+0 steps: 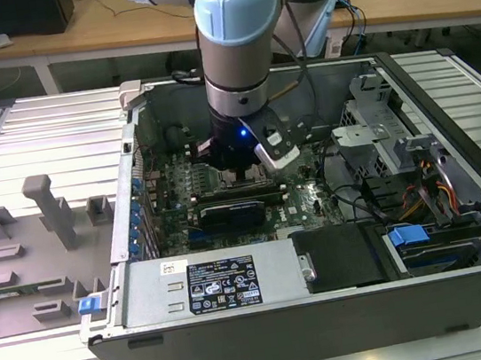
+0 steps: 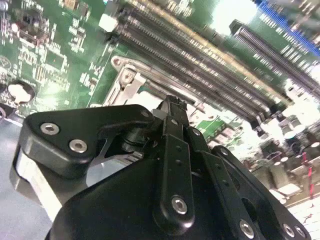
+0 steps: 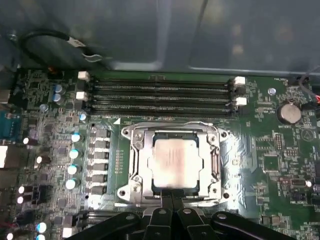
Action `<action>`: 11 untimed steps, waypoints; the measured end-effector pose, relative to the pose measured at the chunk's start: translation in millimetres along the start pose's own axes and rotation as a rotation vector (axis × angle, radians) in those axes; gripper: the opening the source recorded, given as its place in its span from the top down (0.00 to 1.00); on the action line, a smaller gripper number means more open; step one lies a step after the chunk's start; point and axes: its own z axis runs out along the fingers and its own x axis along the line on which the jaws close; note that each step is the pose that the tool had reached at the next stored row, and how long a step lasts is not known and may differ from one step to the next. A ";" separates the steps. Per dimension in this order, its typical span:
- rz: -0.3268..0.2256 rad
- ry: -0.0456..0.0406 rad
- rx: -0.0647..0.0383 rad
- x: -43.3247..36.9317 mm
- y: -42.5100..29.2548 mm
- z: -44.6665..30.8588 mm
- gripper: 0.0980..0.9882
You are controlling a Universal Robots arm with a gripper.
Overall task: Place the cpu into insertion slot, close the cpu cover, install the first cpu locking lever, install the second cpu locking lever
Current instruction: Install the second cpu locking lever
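The cpu (image 3: 172, 161) lies flat in the insertion slot (image 1: 238, 177), its pale silver top showing through the window of the cpu cover (image 3: 138, 165). The cover lies down flat around the chip. A thin metal lever rod (image 3: 170, 125) runs along the socket's edge by the memory slots. In the first wrist view my gripper (image 3: 172, 196) is shut at the opposite edge of the socket, fingertips together and nothing visible between them. In the second wrist view the gripper (image 2: 172, 102) hovers just over the middle of one edge of the socket frame (image 2: 125, 80). In the exterior view the gripper (image 1: 241, 169) reaches down into the open computer case.
Long black memory slots (image 3: 160, 95) lie beside the socket. Blue capacitors (image 3: 75, 152) and a coin battery (image 3: 288, 112) stand on the green board. Case walls (image 1: 446, 115), cables (image 1: 369, 202) and the power supply (image 1: 228, 280) hem in the arm. A grey fixture tray (image 1: 36, 253) lies at the exterior view's left.
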 end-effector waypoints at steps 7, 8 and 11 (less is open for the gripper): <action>-0.001 0.0016 0.070 -0.8 31.5 6.2 0.99; -0.002 0.0020 0.087 -0.9 34.9 6.4 0.99; -0.002 0.0024 0.101 -1.2 37.6 -1.3 0.99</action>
